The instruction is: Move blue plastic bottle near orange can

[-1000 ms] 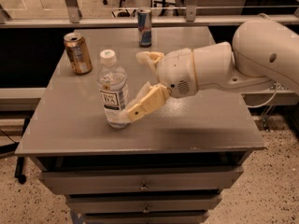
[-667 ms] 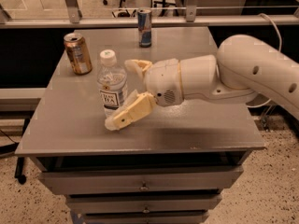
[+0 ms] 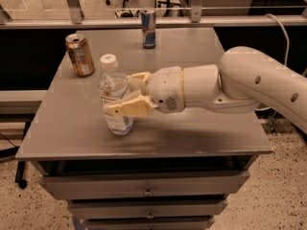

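The hand (image 3: 120,94) is at the left half of the counter (image 3: 201,128), reaching in from the right edge on a thick white arm (image 3: 259,80) that lies low across the top. It grasps the blue plastic bottle (image 3: 113,83). One pale finger (image 3: 129,109) runs across the front of the label, and the other sits against the bottle's far shoulder, so the bottle is caught between the two. The bottle stands upright with its base on the counter, left of the middle and somewhat nearer the front edge than the back. Its white cap (image 3: 108,60) shows clear above the hand.

The orange can (image 3: 80,55) stands upright close to the left edge, toward the back left corner. It is behind and a little to the left of the bottle, near it but not touching. A slim blue-and-silver can (image 3: 148,28) stands upright at the back edge, about midway along it, well apart from the bottle and the hand.

Below the front edge, grey drawers (image 3: 144,188) are stacked one under another.
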